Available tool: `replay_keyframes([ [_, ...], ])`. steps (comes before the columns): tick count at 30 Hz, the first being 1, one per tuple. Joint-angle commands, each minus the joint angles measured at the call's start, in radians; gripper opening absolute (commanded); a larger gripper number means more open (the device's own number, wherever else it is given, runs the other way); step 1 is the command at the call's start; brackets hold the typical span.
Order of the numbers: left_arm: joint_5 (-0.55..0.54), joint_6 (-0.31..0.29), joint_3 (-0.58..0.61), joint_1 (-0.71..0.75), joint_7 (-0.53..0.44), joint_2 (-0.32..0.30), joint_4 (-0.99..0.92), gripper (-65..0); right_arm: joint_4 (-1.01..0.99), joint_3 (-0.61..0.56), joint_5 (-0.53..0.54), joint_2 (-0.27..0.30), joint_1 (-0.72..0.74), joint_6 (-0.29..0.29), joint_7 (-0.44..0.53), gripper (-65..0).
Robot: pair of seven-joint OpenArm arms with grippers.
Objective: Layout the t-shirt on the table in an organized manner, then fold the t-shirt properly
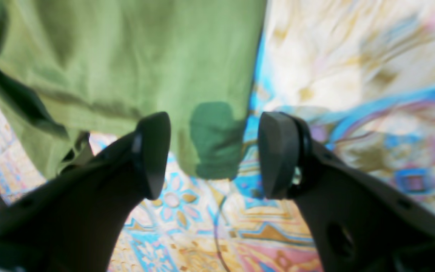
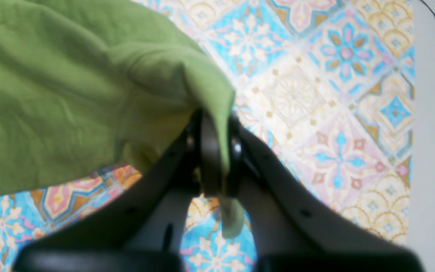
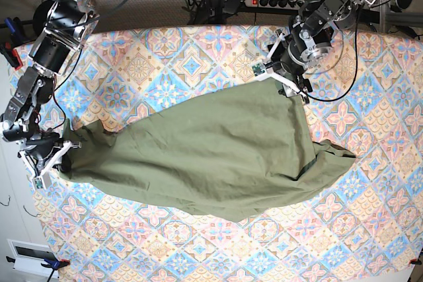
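Note:
The olive-green t-shirt (image 3: 211, 156) lies stretched and wrinkled across the table (image 3: 165, 51), from the left edge to the right of middle. My right gripper (image 3: 56, 162) is at its left tip, and the right wrist view shows this gripper (image 2: 215, 151) shut on a fold of the t-shirt (image 2: 70, 94), which is lifted a little off the table (image 2: 315, 94). My left gripper (image 3: 284, 82) is at the garment's upper right corner. In the left wrist view that gripper (image 1: 213, 155) stands open, a corner of the t-shirt (image 1: 210, 143) between its fingers (image 1: 153, 155) without being pinched.
The table's left edge (image 3: 30, 203) runs close to my right gripper; in the right wrist view it shows as a pale strip (image 2: 432, 151). A power strip (image 3: 277, 1) and cables lie beyond the far edge. Patterned cloth (image 3: 198, 249) shows in front of the shirt.

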Motion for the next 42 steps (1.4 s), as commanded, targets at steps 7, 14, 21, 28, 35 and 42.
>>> replay_keyframes([
  [7,0.006,0.005,-0.006,-0.006,0.001,-0.009,-0.041,-29.5,0.02,0.005,0.013,0.019,0.026,-0.001,0.02,-64.3],
  [14,0.006,0.005,-0.003,-0.06,-0.007,-0.009,-0.135,-29.5,0.02,0.005,0.013,0.019,0.026,-0.001,0.021,-64.3],
  [21,0.005,0.005,-0.001,-0.109,-0.007,-0.009,-0.165,-29.5,0.02,0.005,0.014,0.019,0.026,-0.001,0.023,-64.3],
  [28,-0.007,0.005,-0.005,-0.113,0.002,-0.009,-0.131,-32.1,0.02,0.005,0.014,0.019,0.026,-0.001,0.023,-64.3],
  [35,-0.007,0.005,-0.089,0.062,0.002,-0.01,0.03,-35.2,0.02,0.005,0.014,0.019,0.026,-0.001,0.023,-64.3],
  [42,-0.056,0.003,-0.327,0.23,0.002,0.091,0.102,-34.7,0.017,0.002,0.014,0.019,0.026,-0.001,0.026,-64.3],
])
